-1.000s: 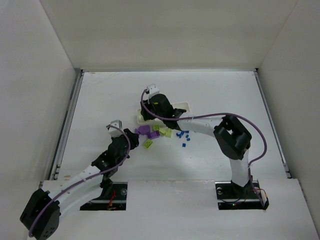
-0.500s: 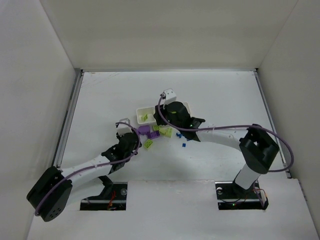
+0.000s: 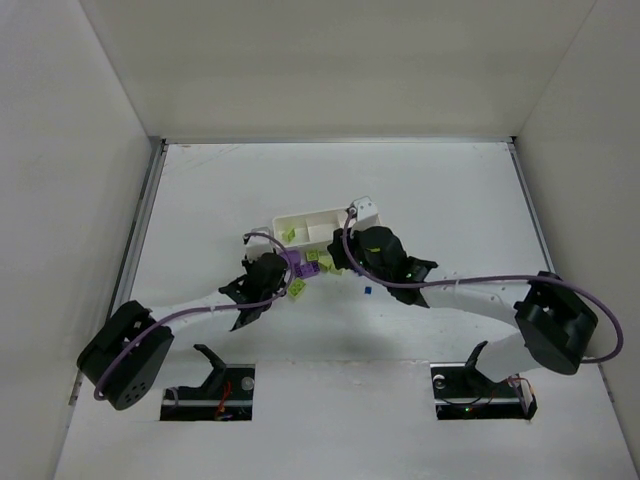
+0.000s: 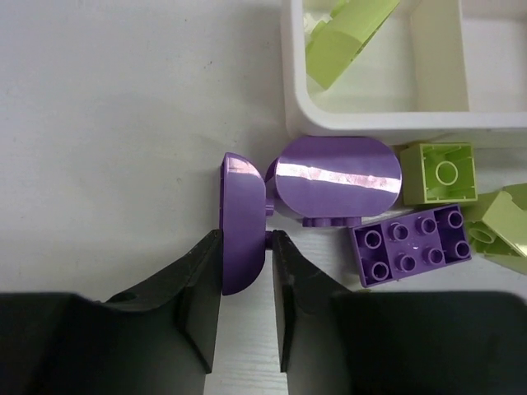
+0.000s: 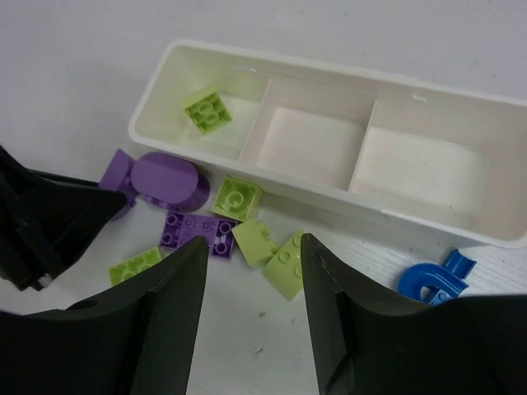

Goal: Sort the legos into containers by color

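The white three-compartment tray [image 3: 322, 214] lies mid-table and also shows in the right wrist view [image 5: 461, 222]. Its left compartment holds a lime brick [image 5: 208, 111]; the other two are bare. Purple and lime bricks lie just in front of it: a purple round brick [image 4: 338, 175], a purple flat brick [image 4: 409, 244], and lime bricks [image 5: 237, 197] [image 5: 284, 265]. My left gripper [image 4: 245, 247] is shut on a thin purple rounded brick [image 4: 241, 210] resting on the table. My right gripper [image 5: 254, 255] is open and empty above the lime bricks.
Blue bricks [image 5: 428, 280] lie right of the pile, near the tray's front wall; one small blue brick [image 3: 368, 290] sits apart. The two grippers [image 3: 285, 268] [image 3: 345, 262] are close together over the pile. White walls enclose the table.
My right gripper moved off the tray, to the right and nearer, uncovering it. My left gripper advanced toward the purple bricks and now has the thin rounded one between its fingers.
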You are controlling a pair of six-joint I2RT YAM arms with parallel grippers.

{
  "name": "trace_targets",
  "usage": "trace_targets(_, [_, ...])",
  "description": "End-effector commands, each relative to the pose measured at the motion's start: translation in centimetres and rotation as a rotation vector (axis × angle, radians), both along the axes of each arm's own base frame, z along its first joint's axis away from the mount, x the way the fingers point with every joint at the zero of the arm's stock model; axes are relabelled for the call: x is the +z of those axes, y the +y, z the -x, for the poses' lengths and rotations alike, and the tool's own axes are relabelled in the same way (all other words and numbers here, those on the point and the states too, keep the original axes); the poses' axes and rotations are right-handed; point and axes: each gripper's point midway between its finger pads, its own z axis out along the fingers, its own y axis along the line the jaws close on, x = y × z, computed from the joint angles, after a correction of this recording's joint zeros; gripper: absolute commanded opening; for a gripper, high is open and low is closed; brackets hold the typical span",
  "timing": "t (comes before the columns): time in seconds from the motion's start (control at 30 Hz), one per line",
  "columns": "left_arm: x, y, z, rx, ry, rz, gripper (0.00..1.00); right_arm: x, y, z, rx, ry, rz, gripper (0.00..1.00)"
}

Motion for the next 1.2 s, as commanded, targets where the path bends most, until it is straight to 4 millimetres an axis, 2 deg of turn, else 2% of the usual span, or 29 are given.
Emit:
trace_targets(0.0, [2.0,-0.1,-1.3,0.025,-0.060,0.006,0.17,3.8,-0.1,-0.1,-0.020,-0.095,-0.128,0.55])
trace_targets(0.13, [3.2,0.4,0.0,0.023,-0.067,0.005,0.12,4.0,-1.3,-0.2,-0.055,-0.092,-0.183,0.55])
trace_targets(0.23, [5.1,0.7,1.4,0.024,-0.091,0.033,0.11,4.7,-2.7,-0.5,-0.087,-0.108,-0.210,0.55])
trace_targets(0.37, [9.6,-0.6,2.0,-0.005,-0.155,0.139,0.11,5.3,-5.5,-1.7,-0.187,-0.121,-0.260,0.55])
trace_targets(0.4, [11.1,-1.7,1.7,-0.025,-0.177,0.184,0.12,5.3,-6.6,-2.1,-0.231,-0.121,-0.270,0.55])
trace_targets(0.47, [12.7,-4.0,1.1,-0.072,-0.183,0.232,0.12,5.2,-8.2,-2.6,-0.297,-0.121,-0.293,0.55])
trace_targets(0.57, [14.2,-8.7,-0.2,-0.167,-0.187,0.289,0.12,5.1,-10.7,-3.4,-0.381,-0.119,-0.317,0.54])
trace_targets(0.6, [14.6,-10.9,-1.0,-0.205,-0.194,0.311,0.12,5.0,-11.5,-3.5,-0.405,-0.123,-0.320,0.54])
trace_targets(0.7, [14.8,-15.6,-2.6,-0.277,-0.189,0.342,0.13,4.5,-13.9,-4.1,-0.492,-0.124,-0.341,0.53])
trace_targets(0.83, [14.4,-19.9,-4.9,-0.346,-0.170,0.365,0.13,4.0,-14.9,-4.4,-0.526,-0.114,-0.354,0.55])
trace_targets(1.0, [13.4,-23.0,-8.1,-0.385,-0.141,0.369,0.14,3.4,-14.9,-4.5,-0.534,-0.104,-0.348,0.55])
trace_targets(1.17, [12.1,-24.7,-10.6,-0.386,-0.127,0.343,0.14,3.2,-14.9,-4.7,-0.536,-0.098,-0.348,0.55])
